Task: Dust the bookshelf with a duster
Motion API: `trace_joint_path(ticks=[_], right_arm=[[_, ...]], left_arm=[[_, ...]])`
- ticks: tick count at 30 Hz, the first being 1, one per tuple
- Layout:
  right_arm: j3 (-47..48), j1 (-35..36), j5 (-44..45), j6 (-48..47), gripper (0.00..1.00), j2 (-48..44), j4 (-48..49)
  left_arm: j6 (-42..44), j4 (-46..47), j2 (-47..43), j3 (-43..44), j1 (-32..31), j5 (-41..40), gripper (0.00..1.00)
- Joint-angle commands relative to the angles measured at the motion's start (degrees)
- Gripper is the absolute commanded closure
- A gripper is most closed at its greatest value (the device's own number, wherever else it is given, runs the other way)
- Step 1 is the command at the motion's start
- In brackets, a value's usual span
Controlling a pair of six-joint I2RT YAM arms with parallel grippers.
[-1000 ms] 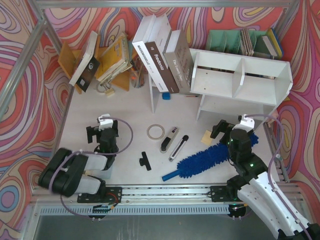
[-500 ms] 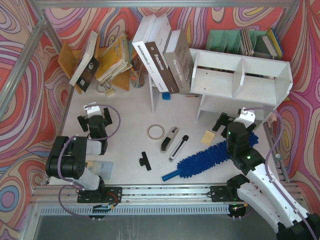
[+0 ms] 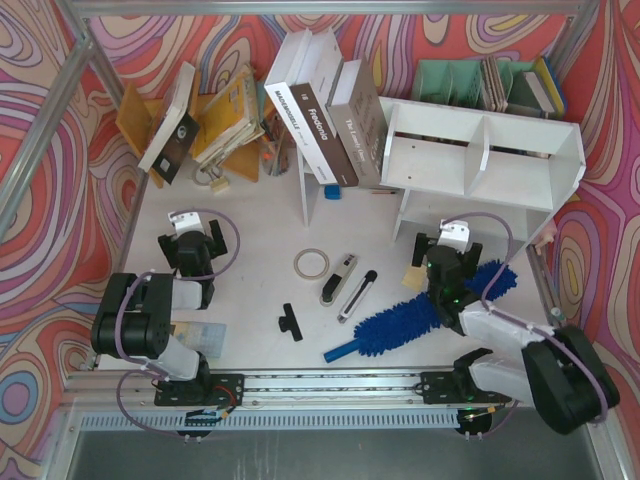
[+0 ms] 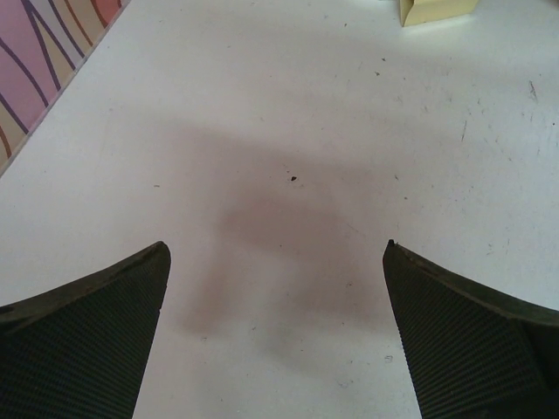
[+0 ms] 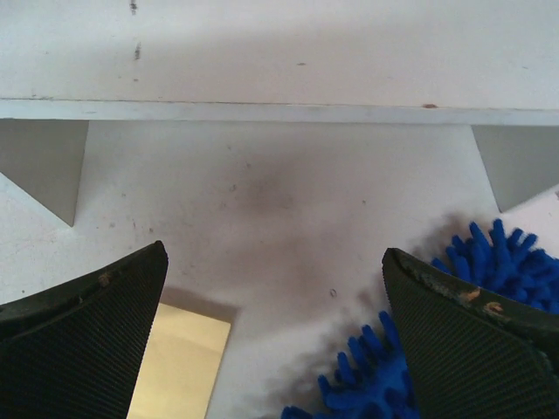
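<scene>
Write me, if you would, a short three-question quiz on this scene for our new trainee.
1. True or false: the right tool is shut on the duster.
2. Where does the duster lie? A: on the table; B: in the green organizer; C: atop the leaning books.
3. Fill in: the left tool hangs ____ above bare table.
Key: 1 false; 2 A; 3 open.

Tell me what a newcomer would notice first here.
The swirling red-and-pink walls around the table grab the eye first. Next comes the bright blue duster lying at the near right, with the right claw open over its fluffy head. Behind it stands the white bookshelf, big books leaning at its left end.
</scene>
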Motion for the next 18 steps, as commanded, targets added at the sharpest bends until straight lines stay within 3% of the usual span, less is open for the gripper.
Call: trace_joint_path(ticks=[1, 11, 18], right_arm=[[-1.7, -0.67, -1.75, -8.06, 0.01, 7.25, 23.11], [-3.12, -5.09, -10.45, -12.16, 0.01, 21.74, 41.02], [-1.01, -8.26, -20.82, -14.04, 0.01, 26.43, 43.91]], left_arm=[[-0.64, -0.53, -0.4, 0.01, 0.3, 0.84, 0.02], [-0.69, -0.56, -0.4, -0.01, 0.3, 0.84, 0.02], [-0.68, -0.56, -0.4, 0.01, 0.3, 0.85, 0.02]])
